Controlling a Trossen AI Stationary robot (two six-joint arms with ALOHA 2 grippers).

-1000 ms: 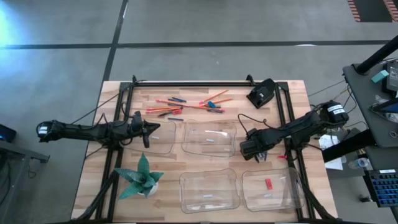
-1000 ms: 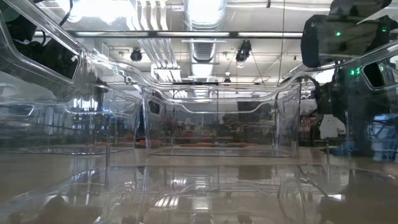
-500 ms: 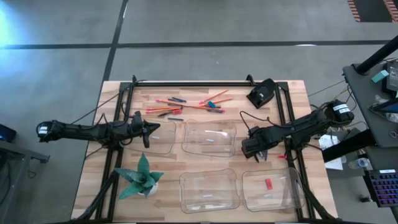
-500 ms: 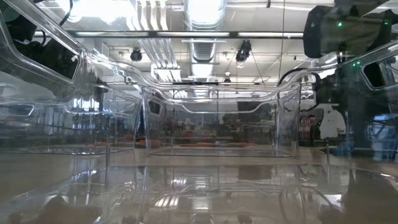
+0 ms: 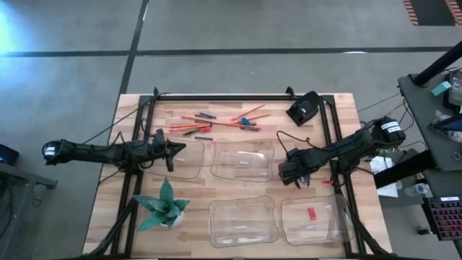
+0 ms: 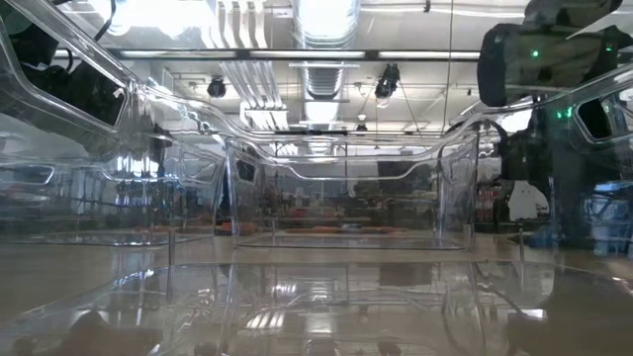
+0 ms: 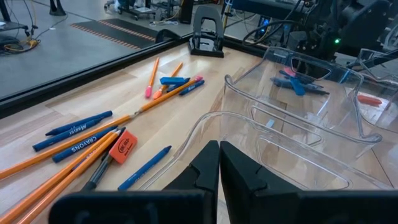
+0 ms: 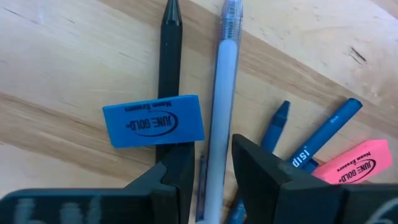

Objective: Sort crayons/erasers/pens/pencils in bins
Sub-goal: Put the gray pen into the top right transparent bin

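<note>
My right gripper (image 5: 302, 182) is open and low over the table, between the far middle bin (image 5: 243, 160) and the near right bin (image 5: 315, 220). In the right wrist view its fingers (image 8: 212, 168) stand on either side of a white pen (image 8: 222, 87). Beside the pen lie a blue eraser (image 8: 153, 120), a black stick (image 8: 170, 56), blue crayons (image 8: 323, 140) and a pink eraser (image 8: 351, 167). A red eraser (image 5: 312, 213) lies in the near right bin. Orange pencils (image 5: 216, 120) lie in a pile at the far side. My left gripper (image 5: 172, 150) is shut and empty at the far left bin (image 5: 189, 162). My right gripper comes at the white pen from above, one finger on each long side and the fingers (image 8: 261, 168) across it. The pen lies flat on the table. I cannot tell whether the fingers touch it.
A green folded-paper plant (image 5: 164, 206) stands near the left front. A black device (image 5: 303, 108) sits at the far right. The near middle bin (image 5: 243, 220) is empty. In the left wrist view, pencils (image 7: 68, 168), a red eraser (image 7: 122, 144) and blue crayons (image 7: 74, 124) lie beside a bin rim (image 7: 273, 124).
</note>
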